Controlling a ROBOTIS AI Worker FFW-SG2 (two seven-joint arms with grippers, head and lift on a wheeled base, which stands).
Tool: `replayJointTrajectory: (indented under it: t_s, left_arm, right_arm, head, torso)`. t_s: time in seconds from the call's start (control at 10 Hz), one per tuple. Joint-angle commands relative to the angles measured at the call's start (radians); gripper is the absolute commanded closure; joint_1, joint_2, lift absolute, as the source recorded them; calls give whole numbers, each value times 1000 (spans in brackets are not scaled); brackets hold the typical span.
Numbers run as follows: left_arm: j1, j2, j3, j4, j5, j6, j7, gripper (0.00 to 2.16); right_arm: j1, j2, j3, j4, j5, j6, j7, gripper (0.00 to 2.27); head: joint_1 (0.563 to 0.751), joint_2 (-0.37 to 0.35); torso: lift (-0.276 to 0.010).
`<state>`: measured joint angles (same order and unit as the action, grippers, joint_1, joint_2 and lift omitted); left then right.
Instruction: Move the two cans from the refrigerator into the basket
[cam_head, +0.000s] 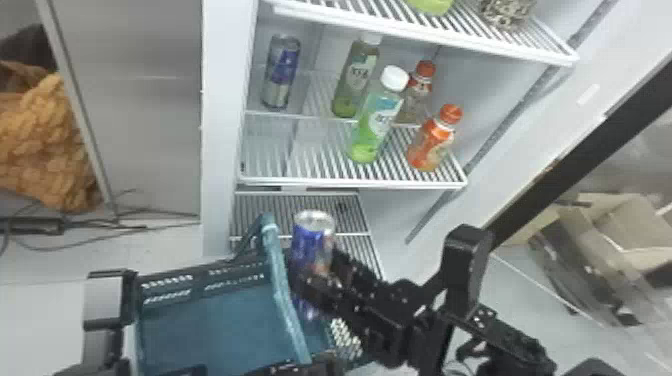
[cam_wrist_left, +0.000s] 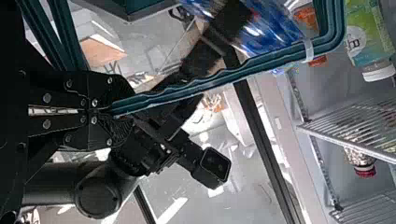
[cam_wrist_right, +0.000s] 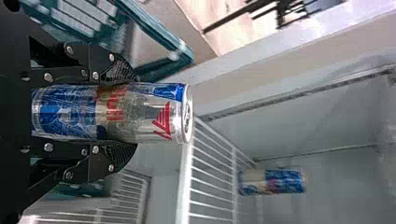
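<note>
in the head view, the held can (cam_head: 312, 240) is seen just to the right of the handle (cam_head: 280, 280) of the basket (cam_head: 220, 325), below the refrigerator shelf (cam_head: 320, 162). it is gripped by the right gripper (cam_head: 320, 272), and it is kept nearly upright, with the top showing. whether the basket is touched by it cannot be told. the second can (cam_head: 281, 72) is placed upright on the shelf, at the left wall side. to the right of it, two green bottles with white caps and two bottles with orange caps are stood. at the bottom edge, the end of the handle is met by the left gripper (cam_head: 300, 367).

in the left wrist view, the fingers of the left gripper are pressed together on the handle, with only the thin bar being held between them. beyond the handle, the blue side of the held can is seen, with a black finger of the right gripper laid on it.

in the right wrist view, the fingers of the right gripper are parted by about the width of the held can, and its body is clasped from both sides. the silvery top end is pointed out past the fingertips. farther off, the second can is seen at the shelf. a part of the basket is seen behind one finger.
</note>
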<state>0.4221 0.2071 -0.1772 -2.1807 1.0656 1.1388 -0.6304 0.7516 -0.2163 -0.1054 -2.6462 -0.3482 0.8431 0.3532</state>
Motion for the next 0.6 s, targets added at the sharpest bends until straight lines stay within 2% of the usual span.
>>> replayJointTrajectory:
  t_s: [0.0, 0.4, 0.5]
  left_arm:
    - [0, 0, 0, 0, -1, 0, 0, 1219]
    - [0, 0, 0, 0, -3, 0, 0, 1219]
    - [0, 0, 0, 0, -1, 0, 0, 1219]
  right_arm:
    - [4, -2, -4, -40, -5, 146, -5, 1059]
    - [-23, -2, 0, -15, -33, 271, -34, 1058]
    - [-25, -2, 0, -11, -33, 271, -34, 898]
  head:
    - [695, -350]
    - [695, -350]
    - [695, -350]
  torso:
    - [-276]
    - [-276]
    - [-276]
